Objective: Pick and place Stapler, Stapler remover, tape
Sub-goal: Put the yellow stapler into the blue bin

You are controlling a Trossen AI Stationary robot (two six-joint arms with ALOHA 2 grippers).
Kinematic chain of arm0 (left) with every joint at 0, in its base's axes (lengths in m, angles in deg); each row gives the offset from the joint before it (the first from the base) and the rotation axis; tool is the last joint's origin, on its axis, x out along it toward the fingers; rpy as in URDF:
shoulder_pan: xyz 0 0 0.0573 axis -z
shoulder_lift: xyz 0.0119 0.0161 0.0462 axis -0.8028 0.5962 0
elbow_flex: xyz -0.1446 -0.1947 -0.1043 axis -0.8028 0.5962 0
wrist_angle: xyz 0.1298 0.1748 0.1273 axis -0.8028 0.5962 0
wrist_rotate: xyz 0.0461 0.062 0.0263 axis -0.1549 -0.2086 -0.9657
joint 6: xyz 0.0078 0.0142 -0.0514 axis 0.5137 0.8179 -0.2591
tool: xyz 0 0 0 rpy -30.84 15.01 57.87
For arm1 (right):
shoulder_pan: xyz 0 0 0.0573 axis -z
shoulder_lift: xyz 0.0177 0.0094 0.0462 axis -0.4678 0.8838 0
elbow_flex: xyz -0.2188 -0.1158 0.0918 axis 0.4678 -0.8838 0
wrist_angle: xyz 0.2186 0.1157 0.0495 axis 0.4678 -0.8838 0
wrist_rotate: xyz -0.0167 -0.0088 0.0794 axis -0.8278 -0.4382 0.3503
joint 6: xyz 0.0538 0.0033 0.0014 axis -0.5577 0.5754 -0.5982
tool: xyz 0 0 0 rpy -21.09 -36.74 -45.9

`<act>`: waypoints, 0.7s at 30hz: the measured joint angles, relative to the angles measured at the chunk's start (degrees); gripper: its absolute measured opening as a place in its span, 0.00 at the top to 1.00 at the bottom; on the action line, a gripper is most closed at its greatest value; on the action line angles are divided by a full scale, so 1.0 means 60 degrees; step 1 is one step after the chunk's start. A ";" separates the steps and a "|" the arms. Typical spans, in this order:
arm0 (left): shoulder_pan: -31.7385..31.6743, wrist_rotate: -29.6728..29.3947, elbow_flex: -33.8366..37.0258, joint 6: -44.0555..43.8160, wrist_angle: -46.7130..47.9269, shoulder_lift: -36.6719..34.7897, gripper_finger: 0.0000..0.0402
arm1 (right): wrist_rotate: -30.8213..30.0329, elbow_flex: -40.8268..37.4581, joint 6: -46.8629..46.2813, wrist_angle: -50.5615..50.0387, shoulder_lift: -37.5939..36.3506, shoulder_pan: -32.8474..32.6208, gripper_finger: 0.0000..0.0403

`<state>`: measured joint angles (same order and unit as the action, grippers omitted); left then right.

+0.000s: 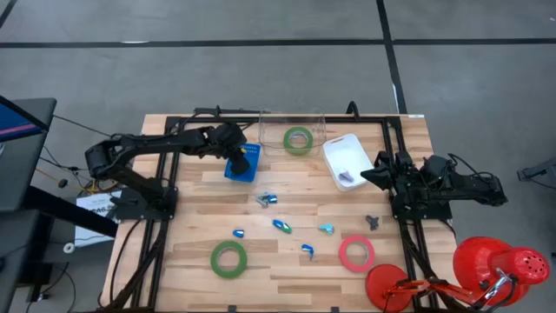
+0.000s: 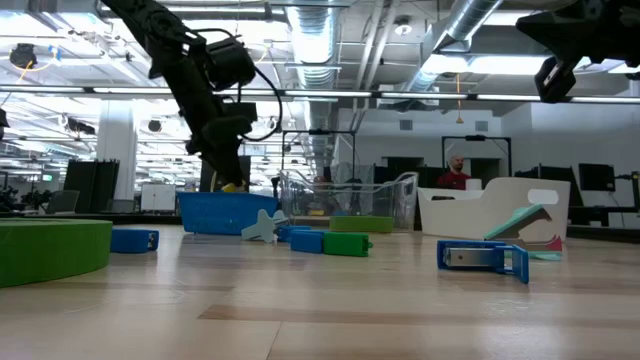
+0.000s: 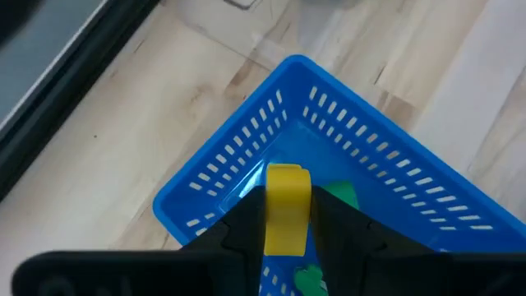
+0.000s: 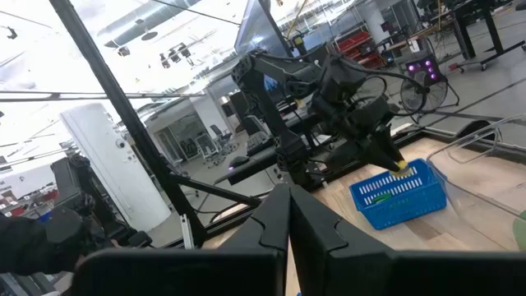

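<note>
My left gripper hangs over the blue slotted basket, shut on a small yellow stapler. A green item lies in the basket. One green tape roll sits in the clear box at the far edge. Another green roll and the pinkish-red roll lie flat near the front. Several small blue staplers and a dark staple remover are scattered mid-table. My right gripper is shut and waits beside the white bin. My left gripper pinches the yellow stapler across its body between the two fingers, coming from above and pointing down. One end of the stapler sticks out past the fingertips. It is lifted clear, just above the basket's inside.
The white bin holds a small purple piece. A red lamp-like object stands off the table's near right corner. Bare wood lies between the basket and the scattered staplers. A person shows in the room behind.
</note>
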<state>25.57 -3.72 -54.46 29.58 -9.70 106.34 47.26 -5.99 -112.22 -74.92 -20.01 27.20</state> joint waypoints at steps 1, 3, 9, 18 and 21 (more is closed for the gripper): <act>0.0000 -0.0001 0.0000 0.0000 -0.0038 0.0065 0.79 | 0.0000 -0.0002 0.0000 -0.0004 0.0000 0.0003 1.00; 0.0000 -0.0004 0.0000 0.0000 -0.0064 0.0198 0.79 | 0.0000 -0.0001 0.0000 0.0000 0.0000 0.0002 1.00; 0.0000 -0.0004 0.0000 -0.0143 -0.0167 0.0496 0.79 | 0.0000 -0.0003 0.0000 0.0000 0.0000 0.0000 1.00; 0.0000 -0.0004 0.0000 -0.0175 -0.0325 0.0496 0.79 | 0.0000 -0.0002 0.0000 -0.0004 0.0001 0.0000 1.00; 0.0000 -0.0004 0.0000 -0.0175 -0.0357 0.0496 0.78 | 0.0000 -0.0001 0.0000 -0.0004 0.0000 0.0000 1.00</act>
<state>25.57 -3.74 -54.46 28.53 -11.84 109.32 47.26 -5.99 -112.22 -74.94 -20.01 27.20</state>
